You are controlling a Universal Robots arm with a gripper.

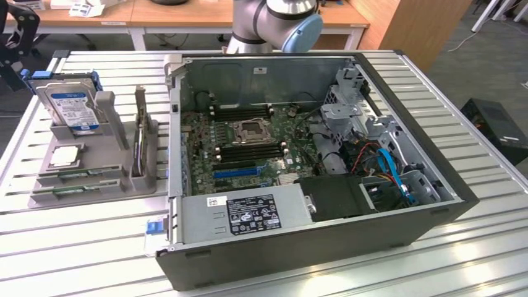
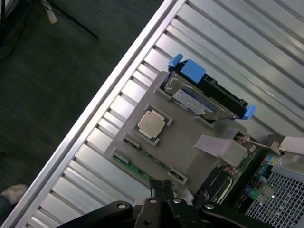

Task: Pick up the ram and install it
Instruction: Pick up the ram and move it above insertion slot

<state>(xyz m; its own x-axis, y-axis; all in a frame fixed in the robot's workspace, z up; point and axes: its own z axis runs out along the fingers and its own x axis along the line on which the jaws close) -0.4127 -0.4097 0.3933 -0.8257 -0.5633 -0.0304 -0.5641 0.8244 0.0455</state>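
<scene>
Grey holder (image 1: 103, 158) carries the ram (image 1: 83, 188), CPU chip (image 1: 66, 156), hard drive (image 1: 73, 108).

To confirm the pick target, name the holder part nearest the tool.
The ram, the thin green stick along the edge of the holder, by the tool; the square CPU and hard drive sit farther off.

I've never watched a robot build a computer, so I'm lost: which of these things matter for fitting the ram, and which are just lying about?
For the job:
- ram, lying in the grey holder
- gripper, shut
- open computer case

Just lying about:
- hard drive
- square silver chip
- upright card
</scene>
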